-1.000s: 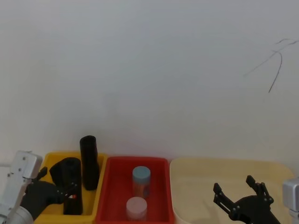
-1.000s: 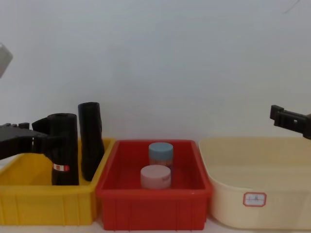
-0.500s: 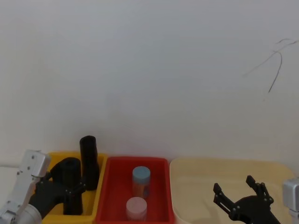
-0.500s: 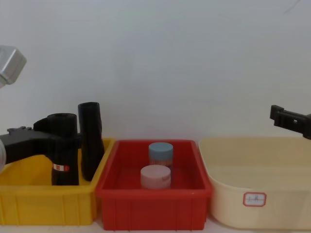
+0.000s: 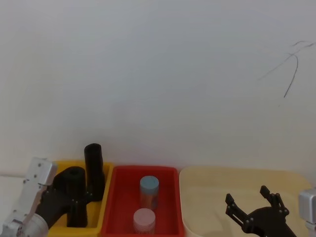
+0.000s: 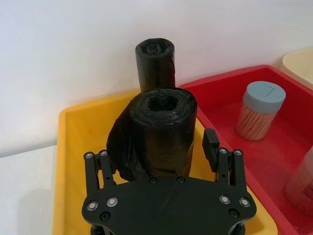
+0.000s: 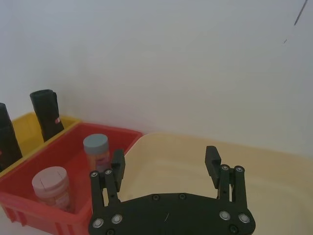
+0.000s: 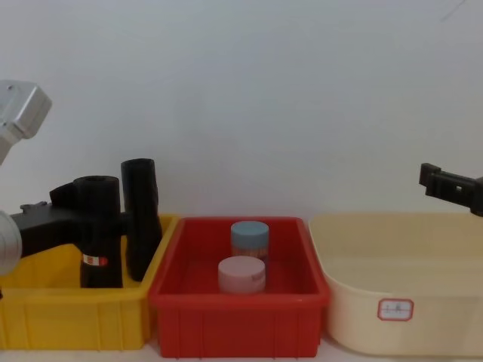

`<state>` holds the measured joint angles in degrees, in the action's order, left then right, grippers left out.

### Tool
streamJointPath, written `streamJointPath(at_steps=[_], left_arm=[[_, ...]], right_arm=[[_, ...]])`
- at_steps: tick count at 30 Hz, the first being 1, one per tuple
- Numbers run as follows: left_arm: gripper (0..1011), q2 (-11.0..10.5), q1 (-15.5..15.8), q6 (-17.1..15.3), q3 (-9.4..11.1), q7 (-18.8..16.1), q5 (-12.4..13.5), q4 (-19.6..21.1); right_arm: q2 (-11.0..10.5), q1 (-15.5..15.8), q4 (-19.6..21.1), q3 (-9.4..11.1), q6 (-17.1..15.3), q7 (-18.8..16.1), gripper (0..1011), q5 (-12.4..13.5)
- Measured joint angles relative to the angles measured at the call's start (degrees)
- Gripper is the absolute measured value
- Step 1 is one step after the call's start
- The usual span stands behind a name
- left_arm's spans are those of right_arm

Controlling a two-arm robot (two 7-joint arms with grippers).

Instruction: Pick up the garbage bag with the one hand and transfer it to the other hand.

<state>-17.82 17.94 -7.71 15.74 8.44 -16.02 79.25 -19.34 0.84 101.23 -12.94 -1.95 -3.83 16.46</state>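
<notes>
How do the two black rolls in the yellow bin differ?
The front roll is thicker and labelled; the back roll is slimmer, also labelled. The open left hand straddles the front roll; the back roll stands free. Both are black, standing on end. The right hand hovers over the cream bin.

Plain white matte wall [image 5: 158, 74] spans the rear, evenly lit. Thin dark curved marks [image 5: 295, 66] noted upper right (scratch or crack, undetermined). White flat tabletop [image 6: 27, 186] below.

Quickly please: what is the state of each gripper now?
Left gripper: open, around the garbage bag.
Right gripper: open, empty.
</notes>
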Motion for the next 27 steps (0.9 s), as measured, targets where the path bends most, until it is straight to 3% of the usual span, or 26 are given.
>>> streamJointPath(at_steps=[20,27], left_arm=[[1001,1.6,3.6,0.9,1.2,1.8,1.9,-5.0],[893,1.9,4.2,0.9,1.4,2.1,2.2,-5.8]], right_arm=[[0.0,0.0,0.0,0.0,0.0,0.0,1000,0.0],[0.0,0.0,0.0,0.0,0.0,0.0,1000,0.0]])
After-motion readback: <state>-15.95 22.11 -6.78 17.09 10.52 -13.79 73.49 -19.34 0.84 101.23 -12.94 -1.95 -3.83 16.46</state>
